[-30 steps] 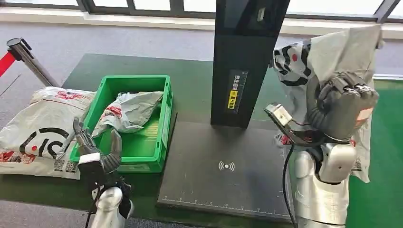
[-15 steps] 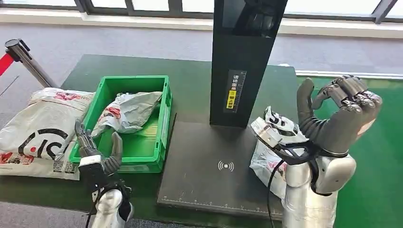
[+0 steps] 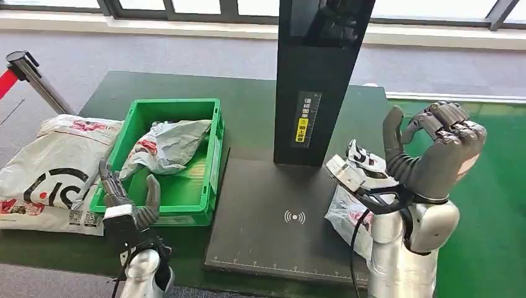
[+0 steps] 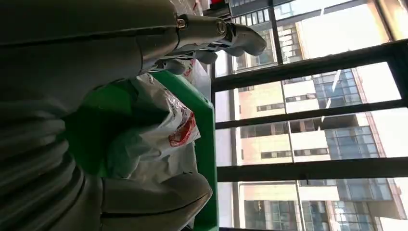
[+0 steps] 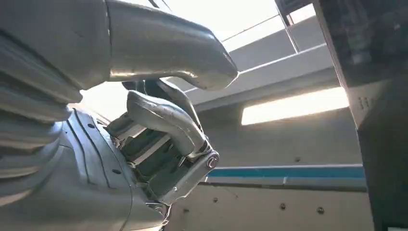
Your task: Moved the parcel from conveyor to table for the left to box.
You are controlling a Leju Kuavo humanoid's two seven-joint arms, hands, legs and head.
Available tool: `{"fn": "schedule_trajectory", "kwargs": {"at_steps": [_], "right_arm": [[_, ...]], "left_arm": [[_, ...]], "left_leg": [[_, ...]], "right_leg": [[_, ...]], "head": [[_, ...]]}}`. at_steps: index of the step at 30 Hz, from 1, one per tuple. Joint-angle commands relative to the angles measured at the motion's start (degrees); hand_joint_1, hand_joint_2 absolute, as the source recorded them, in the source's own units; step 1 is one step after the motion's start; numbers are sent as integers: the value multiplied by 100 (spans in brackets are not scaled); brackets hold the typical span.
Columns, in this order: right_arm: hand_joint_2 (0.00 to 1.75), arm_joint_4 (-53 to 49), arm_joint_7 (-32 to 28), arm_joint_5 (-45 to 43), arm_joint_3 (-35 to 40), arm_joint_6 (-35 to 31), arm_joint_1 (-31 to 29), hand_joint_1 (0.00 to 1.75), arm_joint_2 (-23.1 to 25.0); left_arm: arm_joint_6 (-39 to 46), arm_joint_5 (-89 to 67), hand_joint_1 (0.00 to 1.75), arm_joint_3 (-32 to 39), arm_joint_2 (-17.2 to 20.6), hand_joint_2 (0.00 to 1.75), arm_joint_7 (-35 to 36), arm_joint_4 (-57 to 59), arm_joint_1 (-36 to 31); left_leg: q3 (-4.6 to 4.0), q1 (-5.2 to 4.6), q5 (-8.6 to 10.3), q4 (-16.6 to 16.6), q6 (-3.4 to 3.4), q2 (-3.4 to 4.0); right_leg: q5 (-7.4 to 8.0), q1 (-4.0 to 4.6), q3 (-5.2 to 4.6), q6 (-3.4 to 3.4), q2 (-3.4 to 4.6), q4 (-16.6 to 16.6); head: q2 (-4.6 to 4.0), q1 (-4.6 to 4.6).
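The grey-and-white parcel [image 3: 340,214] lies on the right side of the black mat [image 3: 267,236], partly hidden behind my right forearm. My right hand [image 3: 437,152] is raised above it, holding nothing, with the thumb apart from the curved fingers; the right wrist view shows the same empty hand [image 5: 159,125]. My left hand [image 3: 127,198] stands open at the front wall of the green box [image 3: 214,155], fingers spread and empty. The left wrist view looks past that hand [image 4: 96,72] into the green box [image 4: 206,125], where a crumpled grey parcel [image 4: 159,144] lies.
A crumpled grey parcel [image 3: 167,146] sits inside the green box. A large white printed bag [image 3: 49,161] lies left of the box. A tall black scanner tower [image 3: 316,81] stands at the back of the mat. The green conveyor [image 3: 502,211] runs along the right. A stanchion [image 3: 31,74] stands far left.
One second ago my right hand held the parcel up high. It let go, and the parcel now lies on the mat. The left hand has barely moved.
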Motion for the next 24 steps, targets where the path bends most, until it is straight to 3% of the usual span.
{"fn": "schedule_trajectory", "kwargs": {"at_steps": [1,4,6,8,9,10,11,12,13,15,17,18,20,24], "right_arm": [[175,368,123,138,-364,13,42,0,173],[175,750,132,82,-593,13,-44,0,140],[175,1278,873,511,-629,13,-195,0,-116],[175,2007,1053,409,-885,13,-533,0,-383],[0,2353,1227,432,-949,13,-631,0,-470],[0,3214,2540,607,-462,13,-799,0,-1277],[0,3639,3181,607,-162,13,-897,0,-1596],[0,4590,3664,607,40,13,-1521,0,-1965],[0,4350,4025,607,230,13,-1119,0,-2032],[0,4941,4445,607,247,13,-1222,0,-2221],[0,5560,4351,607,-149,13,-1342,0,-2199],[175,6137,4452,607,-150,13,-1475,0,-2283],[175,7197,4416,591,-493,182,-1798,0,-2256],[175,7814,4601,591,-730,859,-1942,0,-2282]], "left_arm": [[-146,-59,0,-19,8,175,26,270,-39],[-166,-118,0,-121,7,175,26,330,-128],[-194,-202,0,-312,33,175,26,324,-188],[-108,-257,0,-514,38,175,26,436,-299],[-89,-284,0,-578,35,175,26,461,-328],[-59,-308,0,-734,33,175,26,536,-396],[-44,-310,0,-775,22,175,26,590,-424],[-51,-351,0,-760,-1,175,26,734,-558],[-12,-317,0,-822,-18,175,26,695,-470],[-22,-313,0,-843,-19,175,26,769,-487],[-64,-304,0,-825,-35,175,26,913,-549],[-81,-305,0,-806,-41,175,26,948,-575],[-129,-303,0,-763,-39,175,26,1012,-625],[-239,-392,0,-675,-56,175,26,1192,-737]], "left_leg": [[34,1,-6,-18,4,14],[33,0,-5,-20,5,8],[28,2,-2,-15,5,0],[38,2,0,-22,8,5],[28,4,3,-16,8,-1],[28,4,2,-14,7,-3],[28,3,5,-15,9,0],[19,5,2,-6,5,1],[39,5,8,-21,15,15],[27,2,5,-12,11,19],[27,-2,15,-14,22,-18],[21,-2,12,-5,25,-33],[27,-9,9,-7,22,-5],[17,-8,11,1,17,-14]], "right_leg": [[-1,4,33,-7,2,-21],[-3,4,34,-8,-5,-23],[-1,5,32,-5,-10,-21],[3,6,42,-5,-8,-31],[5,7,35,-2,-12,-27],[4,7,36,-2,-13,-25],[8,6,34,-1,-11,-26],[6,6,24,1,-4,-18],[20,8,46,4,3,-44],[14,4,30,4,3,-28],[18,1,50,13,-33,-39],[11,-1,45,12,-44,-29],[23,-5,41,19,-13,-30],[19,-5,24,18,-19,-18]], "head": [[0,0],[0,0],[0,0],[0,-2],[0,0],[0,0],[0,0],[0,-2],[0,-2],[0,-4],[0,2],[0,2],[0,-2],[0,0]]}}
